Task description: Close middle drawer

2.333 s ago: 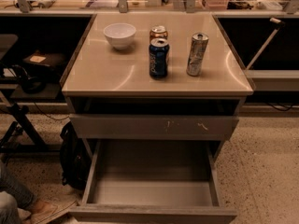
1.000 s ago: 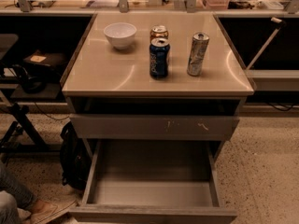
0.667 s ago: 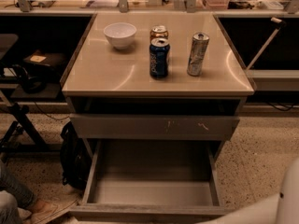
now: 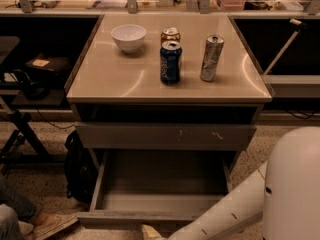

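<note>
The middle drawer [image 4: 131, 218] stands pulled far out at the bottom of the cabinet, showing its smooth grey inner floor [image 4: 165, 178] with nothing in it. Its plain front panel faces me at the lower edge of the view. Above it sits a shut drawer front with white scuff marks [image 4: 165, 136]. My white arm [image 4: 235, 211] reaches in from the bottom right. The gripper [image 4: 150, 232] is at the very bottom edge, just in front of the open drawer's front panel and mostly cut off.
On the cabinet top [image 4: 100, 79] stand a white bowl [image 4: 128, 37], a blue can [image 4: 170, 62], a brown can [image 4: 170, 34] behind it and a silver can [image 4: 212, 58]. A black bag [image 4: 77, 168] leans at the cabinet's left. A person's shoe [image 4: 42, 225] is at bottom left.
My arm has come into view from the bottom right and reached leftwards along the front of the open drawer. The drawer has moved in a little and the things on top have not moved.
</note>
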`<state>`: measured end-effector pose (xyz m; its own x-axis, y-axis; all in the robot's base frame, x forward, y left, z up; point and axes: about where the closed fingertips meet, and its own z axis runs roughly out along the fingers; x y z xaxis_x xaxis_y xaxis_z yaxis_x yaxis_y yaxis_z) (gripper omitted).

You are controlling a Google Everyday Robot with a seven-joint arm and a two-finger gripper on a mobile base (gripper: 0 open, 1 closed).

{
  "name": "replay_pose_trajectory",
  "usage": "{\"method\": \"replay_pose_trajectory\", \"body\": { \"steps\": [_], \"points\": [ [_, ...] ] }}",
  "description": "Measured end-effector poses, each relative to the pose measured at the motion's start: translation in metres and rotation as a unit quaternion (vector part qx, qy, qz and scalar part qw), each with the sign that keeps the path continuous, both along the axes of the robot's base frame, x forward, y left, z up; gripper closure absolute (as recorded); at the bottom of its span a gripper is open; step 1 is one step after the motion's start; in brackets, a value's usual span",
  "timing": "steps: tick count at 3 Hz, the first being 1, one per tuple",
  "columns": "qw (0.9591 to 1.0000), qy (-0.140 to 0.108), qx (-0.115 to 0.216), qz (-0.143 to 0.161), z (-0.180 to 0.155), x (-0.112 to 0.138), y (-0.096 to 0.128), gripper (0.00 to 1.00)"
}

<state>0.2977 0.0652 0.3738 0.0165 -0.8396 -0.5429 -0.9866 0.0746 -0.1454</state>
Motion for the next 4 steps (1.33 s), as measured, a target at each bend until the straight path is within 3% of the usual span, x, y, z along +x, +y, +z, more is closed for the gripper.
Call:
{"method": "replay_pose_trajectory", "body": {
  "steps": [1,2,3,4],
  "points": [
    [1.0000,0.001,0.000,0.000,-0.001,-0.001,0.000,0.00],
    [0.9997,-0.004,0.023,0.001,-0.003,0.013,-0.007,0.00],
    [0.9993,-0.013,0.034,-0.001,-0.003,0.032,-0.014,0.00],
    [0.9988,-0.020,0.044,0.002,0.004,0.071,-0.006,0.00]
  ]
}}
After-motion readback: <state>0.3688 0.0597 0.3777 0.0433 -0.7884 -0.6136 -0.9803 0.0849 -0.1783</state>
